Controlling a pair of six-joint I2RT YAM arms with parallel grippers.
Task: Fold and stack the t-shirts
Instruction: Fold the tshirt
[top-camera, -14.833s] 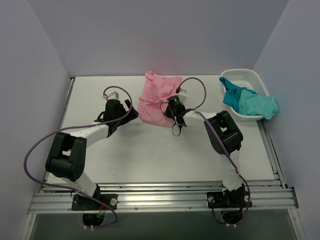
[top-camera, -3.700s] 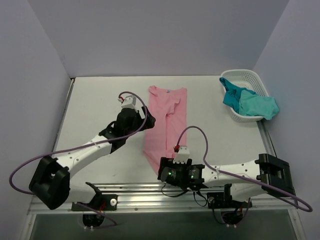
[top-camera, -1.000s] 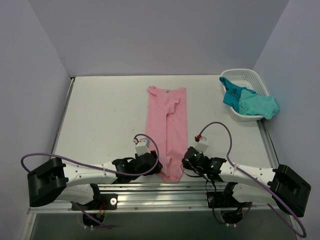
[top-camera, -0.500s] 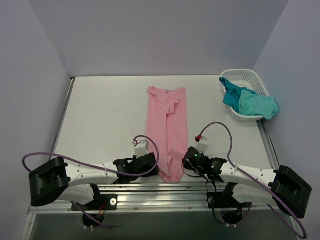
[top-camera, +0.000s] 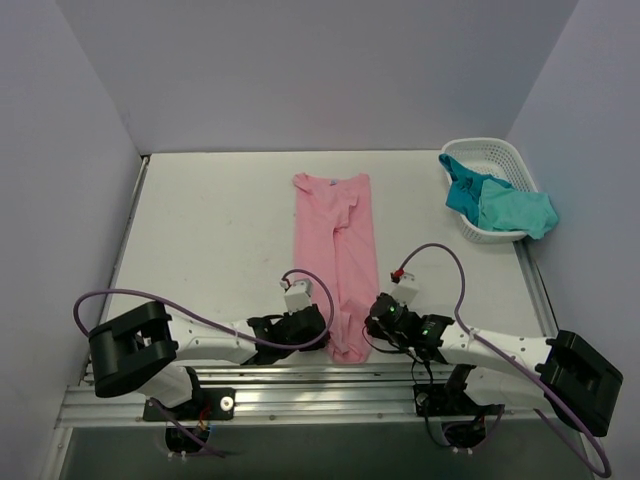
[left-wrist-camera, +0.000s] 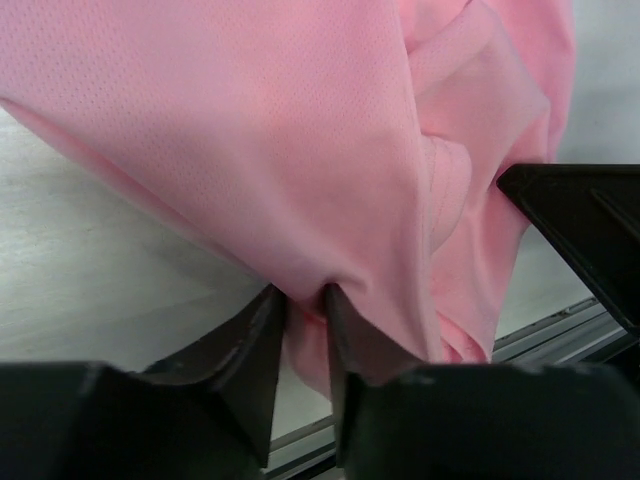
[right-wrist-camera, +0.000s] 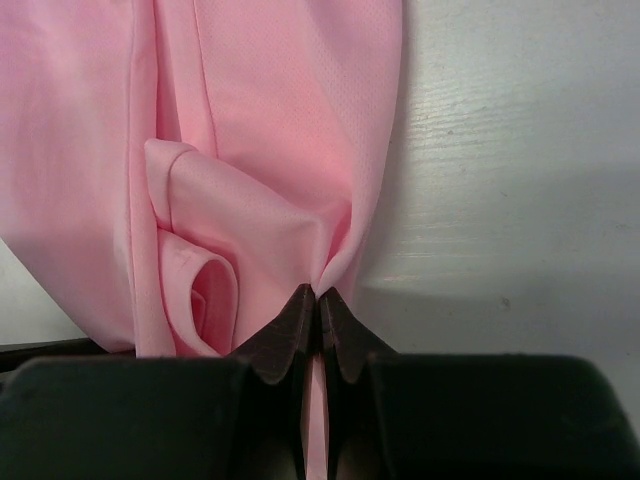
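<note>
Pink t-shirt (top-camera: 335, 250) lies in a long thin strip down the middle of the desk (top-camera: 200, 220), reaching the near edge, only partly folded. Teal t-shirts (top-camera: 500, 205) sit unfolded in the basket (top-camera: 490, 148) at the far right corner.

Left wrist view: the left claw (left-wrist-camera: 303, 297) is closing on the pink cloth.

Right wrist view: the right claw (right-wrist-camera: 318, 297) pinches it.

No words can be read.

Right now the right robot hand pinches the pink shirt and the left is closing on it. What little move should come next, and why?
Probably lift the near end a little, both arms together, to start folding it in half. The left gripper is still closing and the right gripper is shut, each on one side of the near end of the pink shirt, which lies stretched out long on the table.
</note>
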